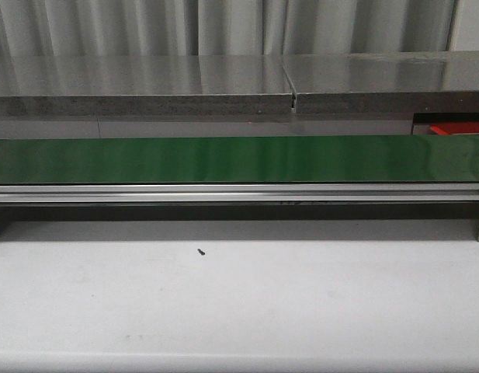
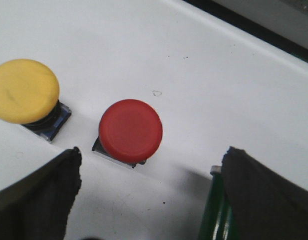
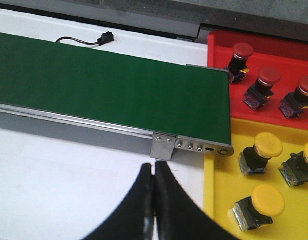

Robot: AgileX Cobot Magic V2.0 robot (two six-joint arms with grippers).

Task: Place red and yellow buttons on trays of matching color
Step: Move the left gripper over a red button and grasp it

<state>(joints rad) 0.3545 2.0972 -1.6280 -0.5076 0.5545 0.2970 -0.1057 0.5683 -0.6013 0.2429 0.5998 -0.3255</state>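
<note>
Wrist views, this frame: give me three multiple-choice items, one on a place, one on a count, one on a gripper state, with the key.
1. Where do the loose red button and yellow button stand in the left wrist view?
A. on the white table
B. on the green belt
C. in the red tray

2. How many yellow buttons show in the yellow tray in the right wrist view?
A. one
B. three
C. five

3. How is the right gripper?
A. open wide
B. shut on a button
C. shut, holding nothing

Key: 1 A, both stand upright on the white table, apart from each other. 2 B, three yellow caps lie in that tray, one cut by the picture's edge. 3 C, its fingers meet with nothing between them, while the left gripper is open.
</note>
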